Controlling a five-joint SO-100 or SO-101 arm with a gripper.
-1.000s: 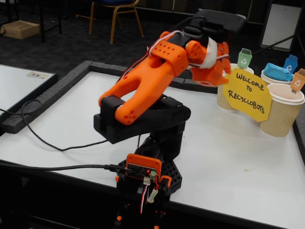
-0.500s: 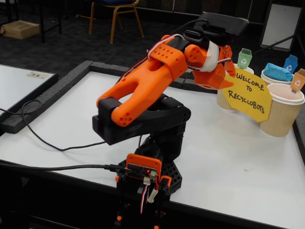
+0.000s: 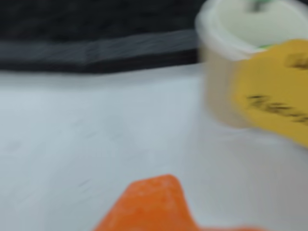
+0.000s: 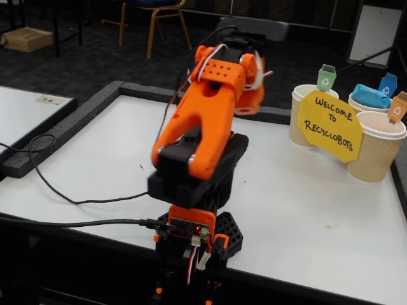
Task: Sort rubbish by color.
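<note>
A light blue paper lump lies in the mouth of the cup with the blue tag at the far right of the fixed view. No green lump shows in either view. My gripper hangs above the table, left of the cups and mostly hidden behind the orange arm. The blurred wrist view shows only one orange fingertip at the bottom edge, over bare white table, with nothing visibly held. How the jaws stand is not visible.
Three beige paper cups stand at the right: green-tagged, blue-tagged and orange-tagged. A yellow sign leans across them. Black foam edging borders the white table. A black cable trails at the left.
The arm has swung left and pulled back from the green-tagged cup. The gripper that hovered by that cup's mouth is now well clear of it.
</note>
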